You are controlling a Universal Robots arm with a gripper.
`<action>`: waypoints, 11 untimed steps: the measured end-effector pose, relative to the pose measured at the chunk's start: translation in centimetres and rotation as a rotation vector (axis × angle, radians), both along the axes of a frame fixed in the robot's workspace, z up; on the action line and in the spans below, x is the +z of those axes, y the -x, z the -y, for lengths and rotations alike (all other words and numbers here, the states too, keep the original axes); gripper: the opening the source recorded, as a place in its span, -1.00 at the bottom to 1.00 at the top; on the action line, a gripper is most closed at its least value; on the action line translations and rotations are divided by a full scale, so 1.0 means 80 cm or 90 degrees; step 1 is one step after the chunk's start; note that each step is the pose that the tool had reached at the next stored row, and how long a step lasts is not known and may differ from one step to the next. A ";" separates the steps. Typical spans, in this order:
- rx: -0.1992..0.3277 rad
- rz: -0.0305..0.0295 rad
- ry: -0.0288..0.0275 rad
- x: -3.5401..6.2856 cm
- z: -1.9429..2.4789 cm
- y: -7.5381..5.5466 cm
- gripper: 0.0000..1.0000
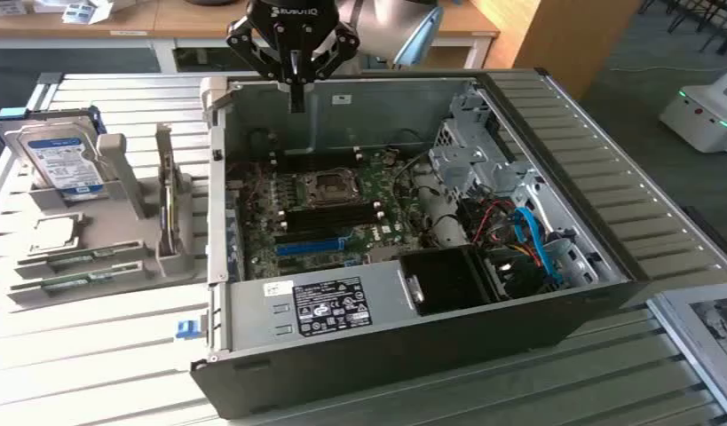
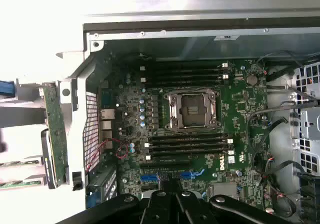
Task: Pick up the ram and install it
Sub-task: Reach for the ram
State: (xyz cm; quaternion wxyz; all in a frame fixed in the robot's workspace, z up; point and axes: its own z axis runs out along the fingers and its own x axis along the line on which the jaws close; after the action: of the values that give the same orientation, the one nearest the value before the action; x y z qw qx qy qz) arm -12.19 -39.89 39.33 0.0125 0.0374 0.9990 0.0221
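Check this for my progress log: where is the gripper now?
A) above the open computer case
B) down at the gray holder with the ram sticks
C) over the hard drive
A: the gripper hangs over the open computer case, apart from the ram sticks lying in the gray holder.

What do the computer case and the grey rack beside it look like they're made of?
The computer case looks like sheet metal: dull grey sheen, folded edges. The grey rack looks like matte plastic, probably moulded or printed: thick, uniform walls without shine.

Green ram (image 1: 79, 259), green motherboard (image 2: 240, 114), blue slot (image 1: 310, 246)
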 end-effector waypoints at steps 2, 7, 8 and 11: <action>0.000 0.0000 0.0000 0.000 0.0000 0.000 -0.80; 0.000 0.0000 0.0000 0.000 0.0000 0.000 -0.80; 0.000 0.0000 0.0000 0.000 0.0000 0.000 -0.80; 0.000 0.0000 0.0000 0.000 0.0000 0.000 -0.80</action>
State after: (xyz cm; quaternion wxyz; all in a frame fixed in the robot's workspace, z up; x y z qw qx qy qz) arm -12.19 -39.89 39.33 0.0125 0.0374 0.9990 0.0221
